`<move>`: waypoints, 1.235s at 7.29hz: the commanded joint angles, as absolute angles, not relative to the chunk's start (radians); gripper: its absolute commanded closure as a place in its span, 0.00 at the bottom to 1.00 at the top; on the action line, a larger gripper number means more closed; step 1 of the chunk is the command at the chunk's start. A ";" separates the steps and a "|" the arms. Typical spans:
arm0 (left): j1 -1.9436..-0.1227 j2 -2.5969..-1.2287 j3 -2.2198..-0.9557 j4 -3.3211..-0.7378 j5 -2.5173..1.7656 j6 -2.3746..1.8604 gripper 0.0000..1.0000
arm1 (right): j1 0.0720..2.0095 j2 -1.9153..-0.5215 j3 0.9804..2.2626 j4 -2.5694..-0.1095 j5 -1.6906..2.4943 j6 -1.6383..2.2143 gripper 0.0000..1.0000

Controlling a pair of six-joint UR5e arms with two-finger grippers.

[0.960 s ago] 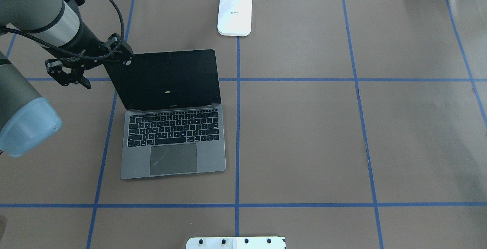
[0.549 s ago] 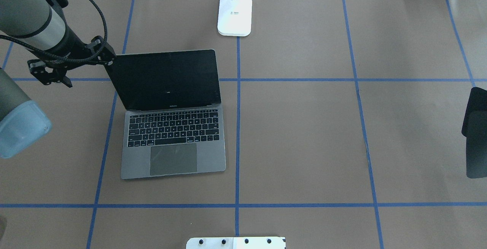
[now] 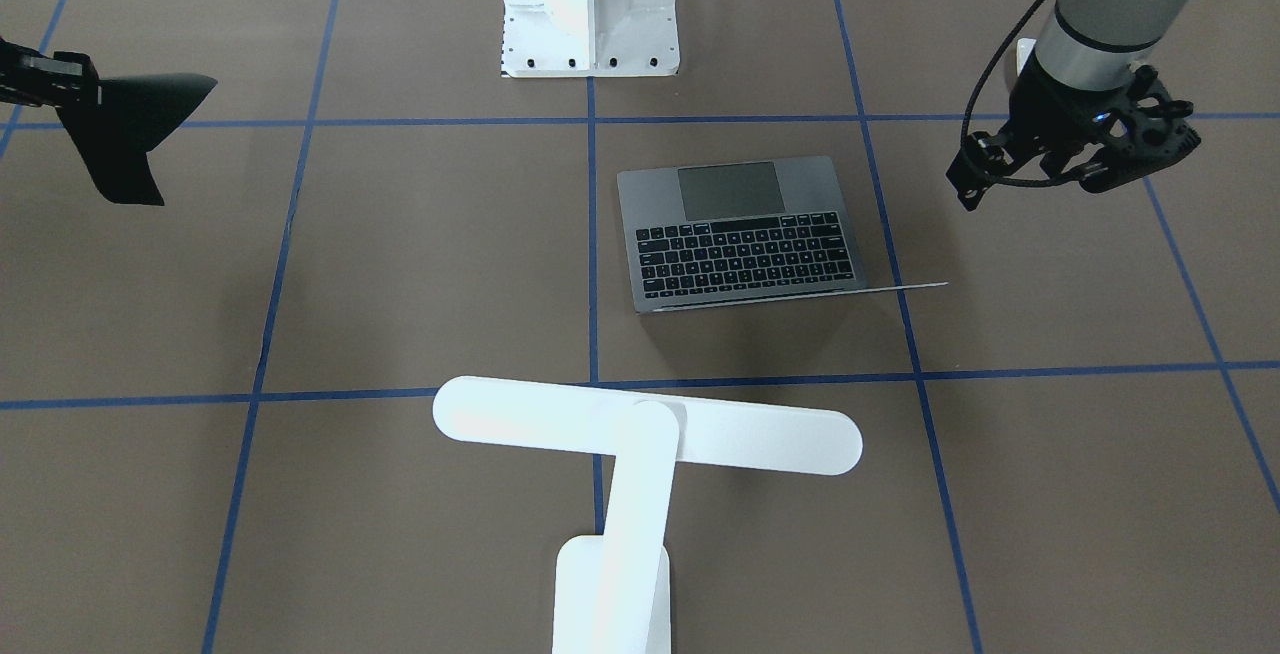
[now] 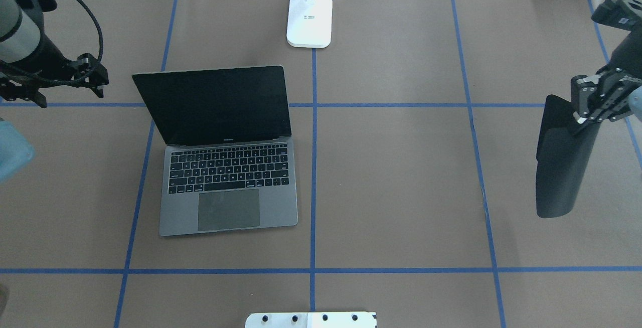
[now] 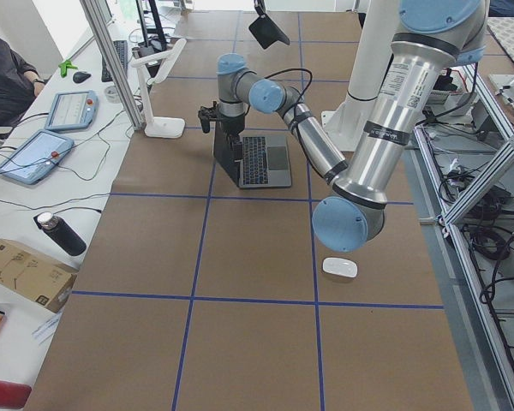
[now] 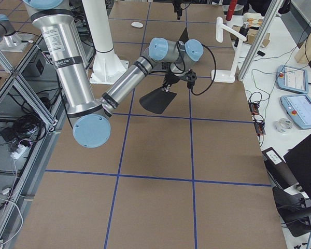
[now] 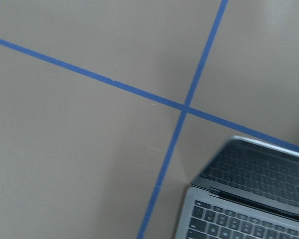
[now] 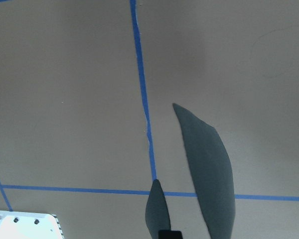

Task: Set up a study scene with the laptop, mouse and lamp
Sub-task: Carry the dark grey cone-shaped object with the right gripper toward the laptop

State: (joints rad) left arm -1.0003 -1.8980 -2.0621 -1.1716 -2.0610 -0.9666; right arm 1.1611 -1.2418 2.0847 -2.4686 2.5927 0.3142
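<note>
The laptop (image 4: 228,187) stands open left of the table's centre, its screen dark; it also shows in the front view (image 3: 740,234) and at the lower right of the left wrist view (image 7: 249,199). My left gripper (image 4: 57,85) hangs open and empty to the left of the lid, apart from it. The lamp (image 3: 648,427) stands at the far edge, its base (image 4: 309,19) on the centre line. The mouse (image 5: 339,267) lies near the robot's left side, outside the overhead view. My right gripper (image 4: 582,115) is shut on a flat black pad (image 4: 556,167) that hangs above the table's right side.
The white flanged pedestal (image 3: 590,4) stands at the robot's edge of the table. Blue tape lines (image 4: 313,167) grid the brown table. Tablets, cables and a bottle lie beyond the far edge (image 5: 51,154).
My left gripper has moved left, away from the lid's upper left corner; the lid stays open. My right gripper has come in from the right edge with the black pad.
</note>
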 commanded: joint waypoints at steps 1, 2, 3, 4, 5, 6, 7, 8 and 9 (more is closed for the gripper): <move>-1.070 -1.868 -2.019 -1.175 -2.063 -0.820 0.00 | 1.065 -1.192 2.068 -2.314 2.588 0.562 1.00; -1.092 -1.855 -2.002 -1.178 -2.063 -0.763 0.00 | 1.004 -1.189 2.039 -2.171 2.560 0.738 1.00; -1.113 -1.841 -1.988 -1.181 -2.063 -0.703 0.00 | 0.958 -1.172 1.992 -2.028 2.509 0.882 1.00; -1.123 -1.826 -1.982 -1.181 -2.065 -0.674 0.00 | 0.910 -1.143 1.936 -1.935 2.488 0.990 1.00; -1.135 -1.809 -1.980 -1.183 -2.066 -0.652 0.00 | 0.882 -1.082 1.871 -1.915 2.449 1.036 1.00; -1.137 -1.809 -1.967 -1.184 -2.066 -0.634 0.00 | 0.868 -1.068 1.855 -1.911 2.444 1.043 1.00; -1.141 -1.802 -1.951 -1.193 -2.066 -0.626 0.00 | 0.859 -1.052 1.849 -1.910 2.444 1.067 1.00; -1.143 -1.781 -1.941 -1.234 -2.066 -0.626 0.00 | 0.848 -1.033 1.839 -1.910 2.444 1.086 1.00; -1.149 -1.769 -1.921 -1.271 -2.066 -0.626 0.00 | 0.833 -0.999 1.806 -1.910 2.442 1.109 1.00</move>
State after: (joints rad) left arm -1.1430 -1.7859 -1.9414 -1.2292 -2.0662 -0.6279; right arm 0.8506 -1.0345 1.8369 -1.9108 2.4440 1.0810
